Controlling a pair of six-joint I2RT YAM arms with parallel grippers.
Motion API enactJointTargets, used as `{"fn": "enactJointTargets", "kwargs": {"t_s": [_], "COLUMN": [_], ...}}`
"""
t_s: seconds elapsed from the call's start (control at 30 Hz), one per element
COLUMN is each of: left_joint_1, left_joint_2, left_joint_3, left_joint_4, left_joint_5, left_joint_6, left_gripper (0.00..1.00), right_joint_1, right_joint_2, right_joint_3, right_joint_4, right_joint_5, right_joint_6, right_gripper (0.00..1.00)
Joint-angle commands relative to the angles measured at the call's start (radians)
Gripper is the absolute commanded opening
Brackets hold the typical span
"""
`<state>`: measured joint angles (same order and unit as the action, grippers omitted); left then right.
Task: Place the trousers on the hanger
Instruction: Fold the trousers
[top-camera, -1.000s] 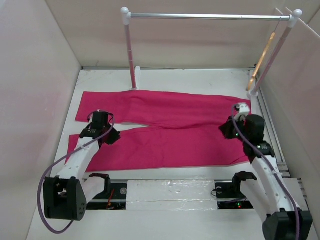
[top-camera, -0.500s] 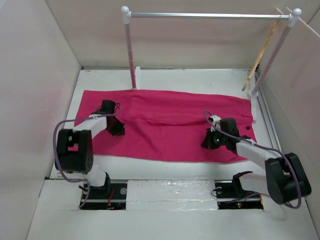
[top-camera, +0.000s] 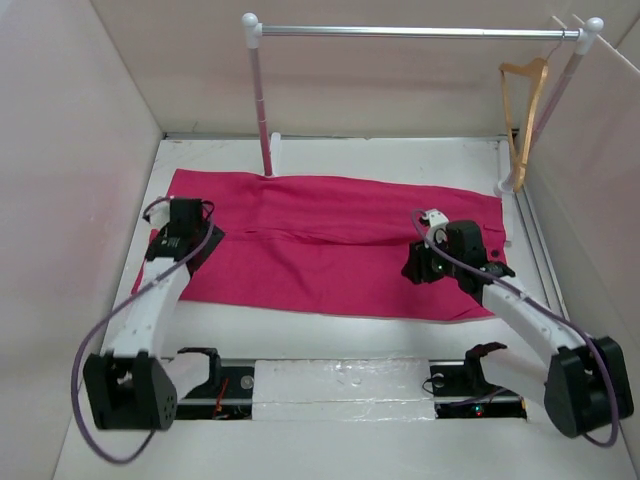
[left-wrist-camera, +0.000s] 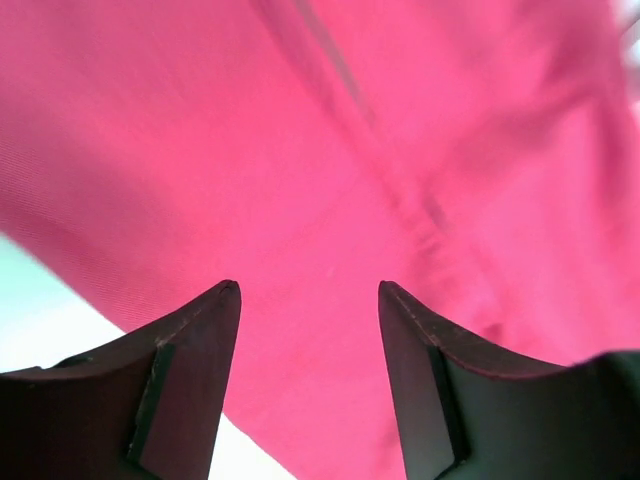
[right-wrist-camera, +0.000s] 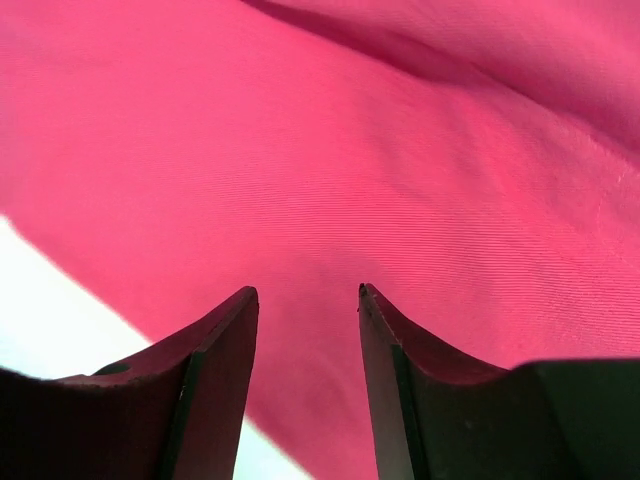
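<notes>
The magenta trousers (top-camera: 340, 240) lie flat on the white table, folded lengthwise with one leg over the other, waist end to the right. The tan wooden hanger (top-camera: 524, 105) hangs from the right end of the rail, apart from the trousers. My left gripper (top-camera: 188, 243) hovers over the trousers' left end, open, with only fabric (left-wrist-camera: 330, 150) below its fingers (left-wrist-camera: 200, 340). My right gripper (top-camera: 421, 265) is over the right part near the front edge, open, with pink cloth (right-wrist-camera: 330, 130) under its fingers (right-wrist-camera: 220, 350). Neither holds anything.
A silver rail (top-camera: 400, 32) on white posts (top-camera: 262, 110) spans the back of the table. Pale walls close in the left, right and rear. Bare white tabletop (top-camera: 330, 335) shows between the trousers and the arm bases.
Both grippers have gone from shut to open and let go of the trousers, now folded in half. The left arm has drawn back to the left. The hanger has swung round.
</notes>
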<state>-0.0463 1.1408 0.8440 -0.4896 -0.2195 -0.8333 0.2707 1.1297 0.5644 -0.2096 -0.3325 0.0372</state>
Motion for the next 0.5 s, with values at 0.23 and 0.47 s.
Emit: {"fn": "enactJointTargets", "kwargs": {"t_s": [0.23,0.47], "left_joint_1": [0.510,0.747], "left_joint_2": [-0.078,0.110], "left_joint_3": [-0.149,-0.141], "left_joint_4": [-0.083,0.012], "left_joint_5": [0.009,0.117], "left_joint_6": [-0.063,0.051], "left_gripper": [0.47,0.52], "right_joint_1": [0.122,0.137], "right_joint_2": [-0.321,-0.350], "right_joint_3": [-0.109,-0.098], "right_joint_4": [-0.105,-0.157], "right_joint_5": [-0.025,-0.028], "right_joint_6": [0.003,-0.023], "right_gripper": [0.51,0.51]}}
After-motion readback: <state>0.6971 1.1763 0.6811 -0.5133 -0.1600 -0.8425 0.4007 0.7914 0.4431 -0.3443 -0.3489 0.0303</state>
